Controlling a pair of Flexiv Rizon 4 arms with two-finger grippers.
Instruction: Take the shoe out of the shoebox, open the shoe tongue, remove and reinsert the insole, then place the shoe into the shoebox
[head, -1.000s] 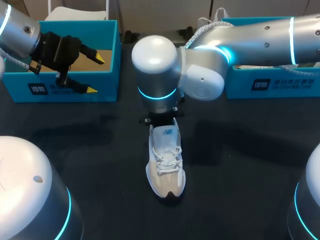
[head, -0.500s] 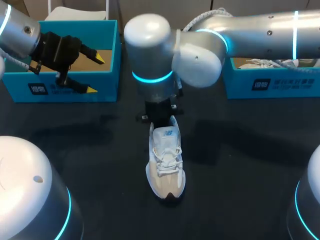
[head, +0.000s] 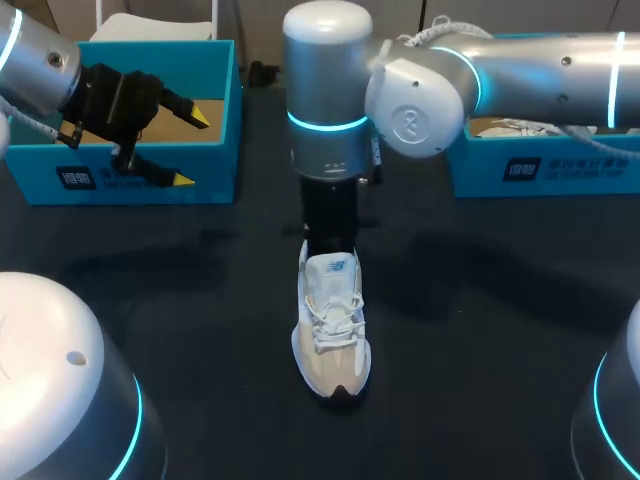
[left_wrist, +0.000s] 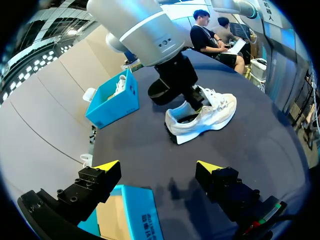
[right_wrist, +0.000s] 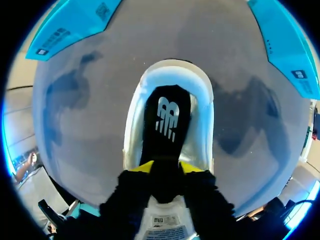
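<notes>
While left gripper (head: 192, 148) hung spread above shoebox (head: 215, 165), right gripper (right_wrist: 166, 167) sat in shoe (head: 332, 335) opening, tips clamped on black insole (right_wrist: 162, 120).

My right arm (head: 330, 100) has straightened up and risen over the shoe (head: 333, 340) heel.

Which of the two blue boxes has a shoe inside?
The right box: a white shoe lies inside. The left box shows only brown cardboard.
</notes>
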